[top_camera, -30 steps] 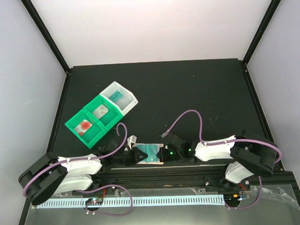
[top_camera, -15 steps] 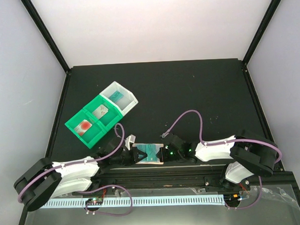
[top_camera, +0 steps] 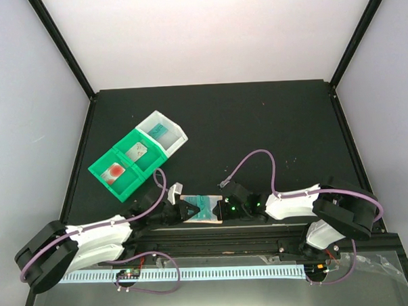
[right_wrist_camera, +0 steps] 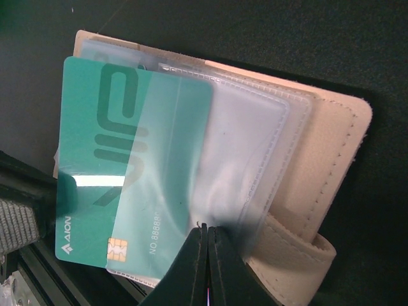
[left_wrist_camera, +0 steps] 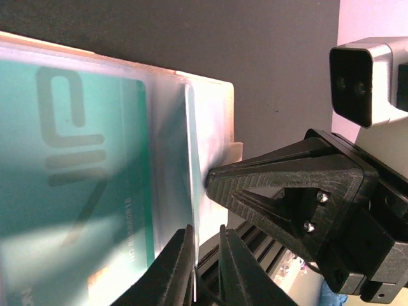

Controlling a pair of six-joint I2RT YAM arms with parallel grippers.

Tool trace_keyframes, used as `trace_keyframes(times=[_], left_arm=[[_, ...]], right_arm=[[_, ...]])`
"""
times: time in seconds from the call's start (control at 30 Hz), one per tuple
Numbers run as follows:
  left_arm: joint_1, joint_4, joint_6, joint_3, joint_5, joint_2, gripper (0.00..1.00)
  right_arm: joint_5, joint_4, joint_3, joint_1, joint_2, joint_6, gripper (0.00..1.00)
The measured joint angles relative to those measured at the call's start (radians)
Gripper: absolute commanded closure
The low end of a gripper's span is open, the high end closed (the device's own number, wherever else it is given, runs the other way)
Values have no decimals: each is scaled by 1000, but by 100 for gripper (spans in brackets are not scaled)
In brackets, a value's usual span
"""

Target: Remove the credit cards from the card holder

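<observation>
At the table's near edge, seen from above, the left gripper [top_camera: 184,209] and right gripper [top_camera: 222,210] meet nose to nose over the card holder [top_camera: 205,208]. Both arms are folded low and reach inward. Three credit cards lie in the green bin [top_camera: 105,183] and white bin [top_camera: 179,137] behind.

From the left wrist, a teal card [left_wrist_camera: 76,159] shows through the holder's clear sleeve. The left jaws stand a sliver apart about a thin edge; whether it is card or sleeve cannot be told.

From the right wrist, the right fingers, pressed together, press down on the sleeve, with the card jutting partway out to the left.

Extraction appears under way. The next move likely calls for a firm left grip and a straight pull, with the right gripper anchoring the holder.
</observation>
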Motion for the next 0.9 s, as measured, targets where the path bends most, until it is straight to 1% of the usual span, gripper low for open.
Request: trace_keyframes(times=[0.1, 0.17, 0.23, 0.33, 0.37, 0.47, 0.6, 0.9], left_arm=[[0, 34, 2, 0, 7, 23, 82], [0, 57, 2, 0, 13, 41, 84], [0, 71, 2, 0, 16, 55, 88], [0, 80, 1, 0, 17, 61, 97], [0, 80, 2, 0, 16, 61, 98], [0, 64, 5, 0, 5, 50, 99], [0, 12, 9, 0, -20, -11, 98], [0, -77, 19, 0, -62, -87, 98]], right_arm=[[-1, 6, -1, 0, 3, 0, 99], [-3, 12, -2, 0, 6, 0, 99], [-5, 20, -2, 0, 10, 0, 99], [-6, 35, -3, 0, 15, 3, 99], [-6, 40, -5, 0, 16, 3, 99], [-6, 50, -9, 0, 17, 4, 99], [-6, 56, -12, 0, 17, 3, 99], [-6, 62, -13, 0, 20, 2, 99]])
